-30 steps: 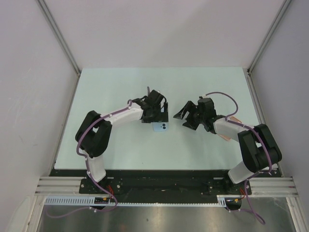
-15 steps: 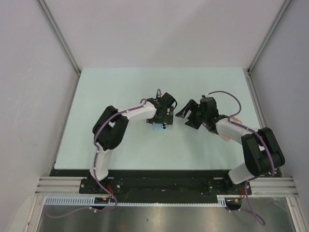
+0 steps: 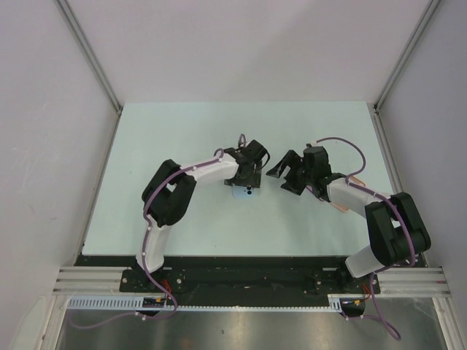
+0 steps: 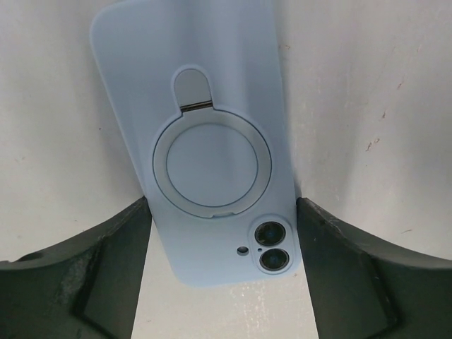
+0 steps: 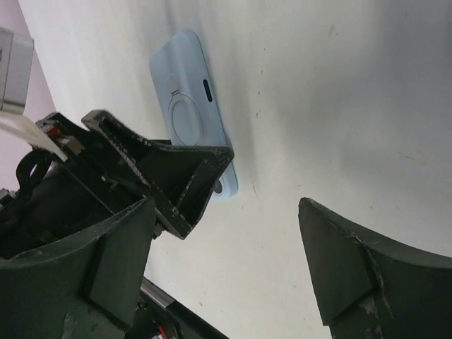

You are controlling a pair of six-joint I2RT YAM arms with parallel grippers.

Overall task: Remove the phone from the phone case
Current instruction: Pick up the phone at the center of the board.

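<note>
A pale blue phone case [image 4: 212,141] lies back-up on the white table, with a round ring holder on it and the phone's two camera lenses [image 4: 272,246] showing through its cutout. My left gripper [image 4: 222,212] is shut on the case, one dark finger pressed against each long edge near the camera end. From above, only the case's near end [image 3: 245,192] shows below the left gripper [image 3: 246,176]. My right gripper [image 3: 282,175] is open and empty just right of it. The right wrist view shows the case [image 5: 185,106] beyond the left arm's finger [image 5: 185,178].
The pale table [image 3: 182,131] is bounded by white walls at the back and both sides. A black rail [image 3: 248,273] with the arm bases runs along the near edge. Purple cables loop over both arms.
My left arm swung its elbow rightward, lowering its gripper and closing it on the case. The right gripper shifted a little to the right. Little differs over the last half second.
</note>
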